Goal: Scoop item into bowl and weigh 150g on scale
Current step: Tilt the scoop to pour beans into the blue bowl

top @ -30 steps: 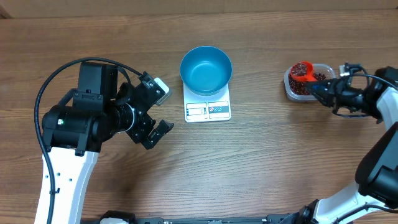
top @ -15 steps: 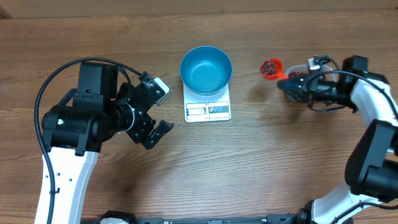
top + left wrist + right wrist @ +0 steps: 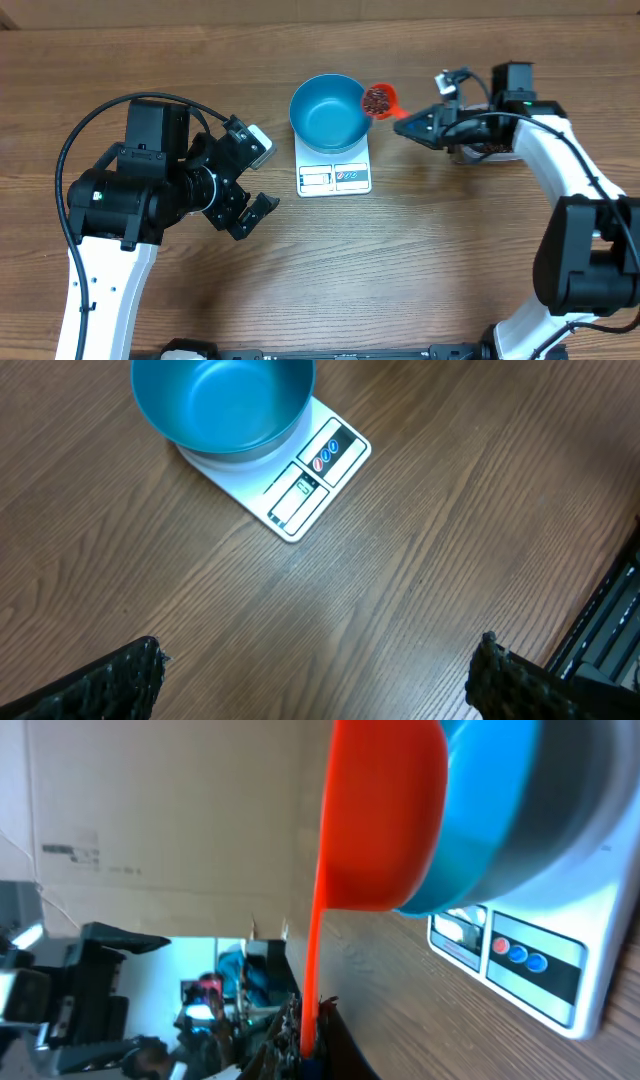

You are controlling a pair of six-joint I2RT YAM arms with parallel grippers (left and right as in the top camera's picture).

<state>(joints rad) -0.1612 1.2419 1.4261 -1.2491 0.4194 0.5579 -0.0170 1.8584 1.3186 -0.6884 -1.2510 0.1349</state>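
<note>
Now: right gripper (image 3: 421,125) pinched tight on handle of orange scoop (image 3: 384,101), loaded with beans (image 3: 377,98), at right rim of bowl (image 3: 318,122). Bowl sits on scale (image 3: 335,178). Left gripper (image 3: 266,178) spread wide, well apart.

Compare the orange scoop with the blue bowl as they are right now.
The scoop is small and orange; the bowl is much larger and blue. The scoop carries beans; the bowl is empty. The scoop is held at the bowl's rim by the right gripper; the bowl sits on the scale. Both are round, open vessels.
</note>
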